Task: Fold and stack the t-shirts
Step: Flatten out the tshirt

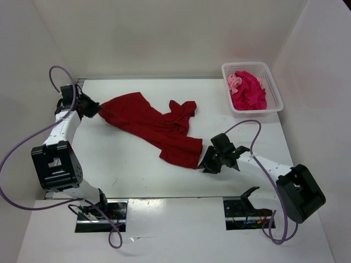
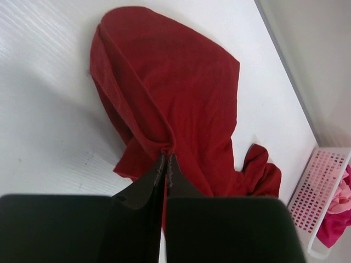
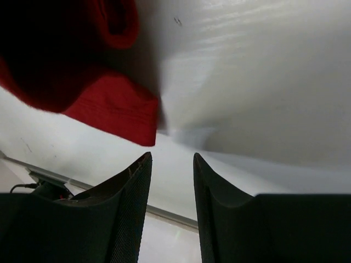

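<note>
Barely begun: dark red shirt [image 1: 153, 123] lay unfolded, left pincer [image 1: 94, 109] clamped its 9 o'clock edge, right pincer [image 1: 208, 163] gaped empty near hem; magenta shirt [image 1: 249, 94], salmon shirt [image 1: 234, 82] sat in basket [image 1: 274, 107].

A white table [image 1: 137, 170] is enclosed by plain off-white walls [image 1: 164, 33] at the back and both sides; soft, even light is reflected faintly by the glossy tabletop, where small scuffs [image 1: 113, 181] are seen

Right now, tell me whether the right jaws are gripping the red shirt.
No. The right jaws stand open with nothing between them; the red shirt has its corner just beyond their tips.
</note>
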Robot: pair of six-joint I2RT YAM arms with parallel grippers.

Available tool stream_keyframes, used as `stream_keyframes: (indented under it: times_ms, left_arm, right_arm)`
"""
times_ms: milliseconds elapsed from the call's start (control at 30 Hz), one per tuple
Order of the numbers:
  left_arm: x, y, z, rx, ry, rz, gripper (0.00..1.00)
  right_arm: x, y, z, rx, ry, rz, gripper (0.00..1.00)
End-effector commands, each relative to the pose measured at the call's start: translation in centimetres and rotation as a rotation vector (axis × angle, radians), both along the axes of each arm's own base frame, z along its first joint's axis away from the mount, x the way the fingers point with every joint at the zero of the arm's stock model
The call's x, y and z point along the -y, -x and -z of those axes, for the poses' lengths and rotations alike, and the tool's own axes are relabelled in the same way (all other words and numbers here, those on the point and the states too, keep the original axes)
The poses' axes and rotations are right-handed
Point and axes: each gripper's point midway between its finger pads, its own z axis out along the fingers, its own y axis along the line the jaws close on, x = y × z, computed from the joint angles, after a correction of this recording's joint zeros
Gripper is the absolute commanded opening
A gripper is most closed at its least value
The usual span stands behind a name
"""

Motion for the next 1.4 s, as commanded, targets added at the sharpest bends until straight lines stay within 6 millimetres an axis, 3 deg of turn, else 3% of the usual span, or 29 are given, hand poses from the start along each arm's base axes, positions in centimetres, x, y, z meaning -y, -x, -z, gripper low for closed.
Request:
stream_keyframes:
  times_ms: [0,300,367,467,500,533,567,633,700,733,767,800,833,867,900,967,1000,1033,1067,1100,1133,1167,1267,1367]
  left_arm:
    - [0.0,-0.7,-1.4,0.045,-0.056,0.015,0.0]
    - [1.7,-0.1,-0.1,0.016,-0.061,0.053,0.0]
    - [2.1,0.0,0.3,0.007,-0.059,0.062,0.0]
    - [2.8,0.7,0.5,-0.003,-0.056,0.073,0.0]
    - [2.8,0.9,1.0,-0.013,-0.054,0.073,0.0]
    - [2.9,1.4,1.1,-0.023,-0.051,0.074,0.0]
    - [2.8,1.8,1.4,-0.03,-0.056,0.067,0.0]
    - [3.5,2.9,1.9,-0.058,-0.056,0.085,0.0]
    - [3.9,3.8,1.0,-0.05,-0.072,0.095,0.0]
    - [4.6,4.5,1.0,-0.068,-0.078,0.117,0.0]
    - [4.9,4.3,-1.5,-0.017,-0.097,0.13,0.0]
    - [5.3,4.8,-2.5,-0.019,-0.083,0.145,0.0]
    - [6.2,5.1,-9.3,0.113,-0.091,0.186,0.0]
    - [6.2,5.5,-11.6,0.143,-0.099,0.185,0.0]
    - [6.4,5.7,-17.6,0.269,-0.14,0.196,0.0]
    - [6.3,6.5,-22.4,0.344,-0.174,0.188,0.0]
    - [5.8,7.3,-27.6,0.452,-0.207,0.164,0.0]
    - [5.6,8.0,-29.4,0.483,-0.218,0.153,0.0]
    - [5.3,8.6,-31.1,0.519,-0.231,0.142,0.0]
    - [5.5,9.2,-32.6,0.55,-0.231,0.136,0.0]
    - [5.8,10.3,-35.5,0.615,-0.239,0.129,0.0]
    - [5.6,10.8,-36.7,0.644,-0.254,0.111,0.0]
    - [5.3,13.1,-42.1,0.772,-0.291,0.055,0.0]
    - [4.5,12.6,-43.4,0.794,-0.299,0.011,0.0]
  right_arm:
    - [-1.7,-2.7,-1.1,0.093,-0.068,0.033,0.42]
    - [-2.0,-3.2,1.0,0.06,-0.054,0.042,0.45]
    - [-1.9,-3.1,1.7,0.042,-0.042,0.043,0.39]
    - [-2.4,-3.8,1.2,0.061,-0.055,0.042,0.22]
    - [-2.6,-4.2,0.8,0.07,-0.06,0.042,0.1]
    - [-2.2,-3.9,1.0,0.048,-0.036,0.048,0.04]
    - [-2.5,-5.1,-0.8,0.098,-0.042,0.051,0.0]
    - [-2.0,-5.4,-2.8,0.129,-0.017,0.049,0.0]
    - [-2.1,-7.9,-9.8,0.296,-0.041,0.075,0.0]
    - [-1.3,-7.6,-11.4,0.301,-0.008,0.078,0.0]
    - [-1.2,-9.3,-17.4,0.44,-0.024,0.094,0.0]
    - [-0.8,-9.6,-20.0,0.487,-0.016,0.102,0.0]
    - [0.8,-9.9,-29.5,0.654,0.01,0.111,0.0]
    - [1.6,-10.2,-31.7,0.702,0.032,0.127,0.0]
    - [2.4,-9.7,-36.4,0.779,0.017,0.145,0.0]
    - [3.5,-9.9,-40.4,0.872,0.055,0.149,0.0]
    - [4.3,-9.0,-45.6,0.984,0.013,0.177,0.0]
    - [5.1,-8.6,-47.2,1.026,0.04,0.169,0.0]
    - [6.1,-7.9,-51.8,1.122,0.011,0.213,0.0]
    - [6.7,-7.4,-53.7,1.168,0.008,0.228,0.0]
    - [7.5,-6.8,-55.6,1.221,0.017,0.238,0.0]
    - [9.1,-5.0,-59.0,1.312,-0.018,0.29,0.0]
    - [10.2,-2.9,-63.1,1.426,-0.076,0.332,0.0]
    - [11.4,-1.6,-66.3,1.518,-0.11,0.407,0.0]
